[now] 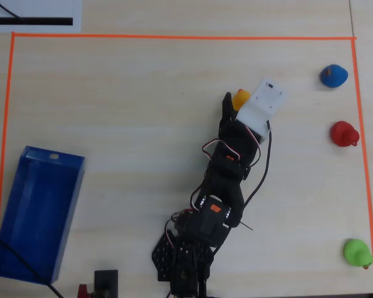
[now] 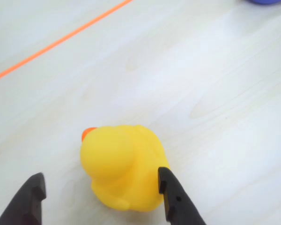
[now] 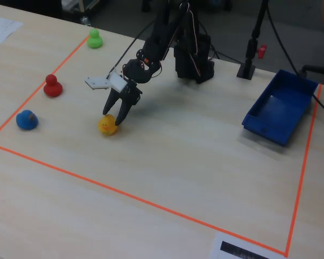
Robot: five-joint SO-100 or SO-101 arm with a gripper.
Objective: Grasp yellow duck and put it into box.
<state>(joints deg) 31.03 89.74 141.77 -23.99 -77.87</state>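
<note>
While the black two-finger gripper [image 2: 100, 194] is being held open, the small yellow rubber duck [image 2: 122, 166] is standing between its fingers, touching the right one, orange beak pointing away. Pale wood-grain tabletop [image 2: 215, 93] is being bordered by orange tape [image 2: 61, 41].

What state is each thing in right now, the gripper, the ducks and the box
gripper: open, fingers either side of the yellow duck, not closed on it.
yellow duck: upright on the table, not lifted.
box: on the table, nothing seen inside.
blue duck: upright, untouched.
red duck: upright, untouched.
green duck: upright, untouched.
</note>
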